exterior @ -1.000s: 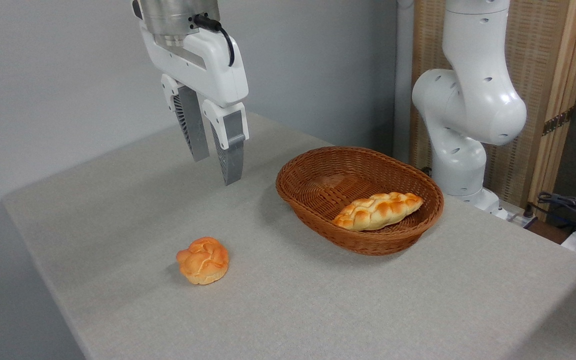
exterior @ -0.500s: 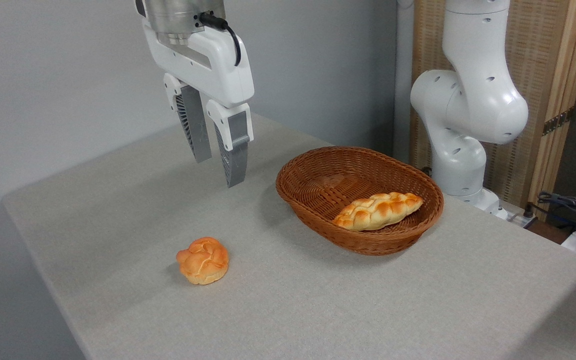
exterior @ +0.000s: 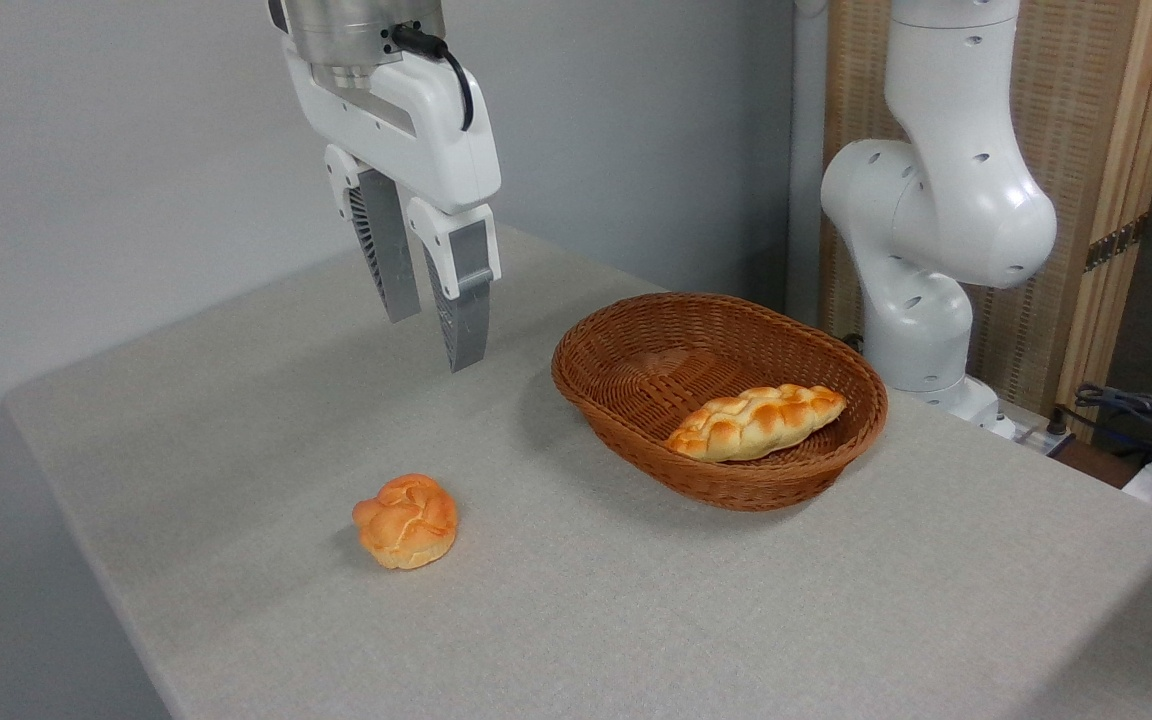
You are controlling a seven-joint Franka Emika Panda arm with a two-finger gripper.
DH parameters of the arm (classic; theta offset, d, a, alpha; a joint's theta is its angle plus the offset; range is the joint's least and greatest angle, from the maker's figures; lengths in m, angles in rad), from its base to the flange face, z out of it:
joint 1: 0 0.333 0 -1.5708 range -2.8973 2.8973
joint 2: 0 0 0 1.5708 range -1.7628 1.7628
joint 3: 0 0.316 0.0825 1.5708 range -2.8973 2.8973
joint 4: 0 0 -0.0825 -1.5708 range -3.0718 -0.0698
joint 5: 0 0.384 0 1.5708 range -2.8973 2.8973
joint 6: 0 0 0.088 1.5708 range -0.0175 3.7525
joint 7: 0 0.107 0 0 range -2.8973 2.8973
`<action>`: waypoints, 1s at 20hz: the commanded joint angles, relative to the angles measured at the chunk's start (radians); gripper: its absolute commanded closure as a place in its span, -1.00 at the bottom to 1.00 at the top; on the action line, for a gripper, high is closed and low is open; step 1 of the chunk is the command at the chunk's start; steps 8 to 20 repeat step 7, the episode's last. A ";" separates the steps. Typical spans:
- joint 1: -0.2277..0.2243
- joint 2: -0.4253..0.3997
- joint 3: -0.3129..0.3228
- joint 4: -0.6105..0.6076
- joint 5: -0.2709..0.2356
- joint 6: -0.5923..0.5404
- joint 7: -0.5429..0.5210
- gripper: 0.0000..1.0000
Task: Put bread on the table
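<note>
From my seat I see the gripper (exterior: 433, 343) hanging in the air over the far left part of the table (exterior: 636, 620), pointing down, with nothing between its two grey fingers (exterior: 466, 300). The jaws stand fully open, a wide gap showing between them, and they hold nothing. The bread (exterior: 406, 521), a small round knotted bun with an orange glossy crust, sits on the table cloth at the near left, upright on its paler base and well below and nearer than the gripper, touching nothing else. To the right of it, well apart, stands the brown wicker basket (exterior: 616, 395), oval and resting flat on the table. Inside the basket, toward its right and near side, lies a longer braided loaf (exterior: 754, 420), golden on top, its far end leaning up against the basket's inner wall. Behind the basket at the far right I can see the white base and lower joints of the arm (exterior: 936, 230), rising in front of a wooden screen (exterior: 1116, 150). Some dark cables (exterior: 1136, 415) lie at the far right edge.
</note>
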 commanded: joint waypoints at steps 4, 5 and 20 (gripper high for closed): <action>0.061 0.002 -0.053 0.012 -0.019 -0.028 0.016 -1.00; 0.061 0.004 -0.053 0.012 -0.019 -0.026 0.015 -1.00; 0.061 0.002 -0.053 0.012 -0.019 -0.026 0.016 -1.00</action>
